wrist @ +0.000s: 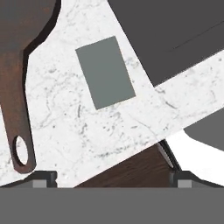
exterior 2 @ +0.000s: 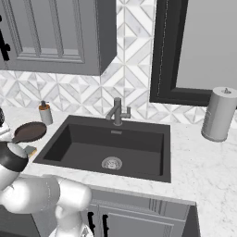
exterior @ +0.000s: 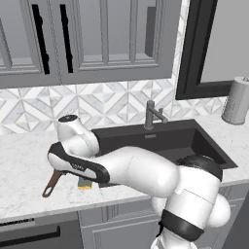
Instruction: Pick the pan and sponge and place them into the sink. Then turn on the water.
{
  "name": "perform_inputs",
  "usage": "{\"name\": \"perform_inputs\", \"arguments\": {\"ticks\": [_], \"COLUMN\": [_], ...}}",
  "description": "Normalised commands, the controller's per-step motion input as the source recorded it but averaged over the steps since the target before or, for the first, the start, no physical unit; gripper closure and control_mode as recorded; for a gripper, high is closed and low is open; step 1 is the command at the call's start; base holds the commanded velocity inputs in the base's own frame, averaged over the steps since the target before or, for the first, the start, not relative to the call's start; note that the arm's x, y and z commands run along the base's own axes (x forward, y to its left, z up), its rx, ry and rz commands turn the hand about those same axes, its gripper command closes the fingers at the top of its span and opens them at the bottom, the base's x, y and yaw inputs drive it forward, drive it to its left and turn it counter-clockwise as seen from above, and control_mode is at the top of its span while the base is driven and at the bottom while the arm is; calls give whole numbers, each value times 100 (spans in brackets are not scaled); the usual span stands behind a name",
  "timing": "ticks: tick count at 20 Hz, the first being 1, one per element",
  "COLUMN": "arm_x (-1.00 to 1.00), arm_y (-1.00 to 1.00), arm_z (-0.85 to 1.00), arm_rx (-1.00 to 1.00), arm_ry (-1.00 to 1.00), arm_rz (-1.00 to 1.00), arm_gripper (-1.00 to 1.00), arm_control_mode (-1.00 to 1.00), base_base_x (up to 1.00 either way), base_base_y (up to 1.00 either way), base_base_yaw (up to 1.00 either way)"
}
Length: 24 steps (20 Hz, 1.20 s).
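Nearest the hand camera, the claw (wrist: 109,177) hangs wide and empty over the white marble counter (wrist: 87,131). Just below lie the sponge (wrist: 105,72), scrubbing side up, and the pan (wrist: 19,87) beside it, handle toward the counter's near edge. Both sit left of the sink (exterior 2: 111,148), probably awaiting pickup.
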Motion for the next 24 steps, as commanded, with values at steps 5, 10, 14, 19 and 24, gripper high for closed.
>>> {"name": "perform_inputs", "arguments": {"ticks": [5,10,14,19,24], "arm_x": [48,28,14,3,7], "arm_y": [41,13,15,19,23], "arm_z": [-25,-29,-31,-29,-13], "arm_rx": [0,0,-2,-1,0], "arm_ry": [0,0,0,0,0], "arm_rz": [-9,-2,0,0,0], "arm_gripper": [-100,-100,-100,-100,-100], "arm_control_mode": [-100,-100,-100,-100,-100], "base_base_x": [0,0,0,0,0], "base_base_y": [0,0,0,0,0], "base_base_yaw": [0,0,0,0,0]}}
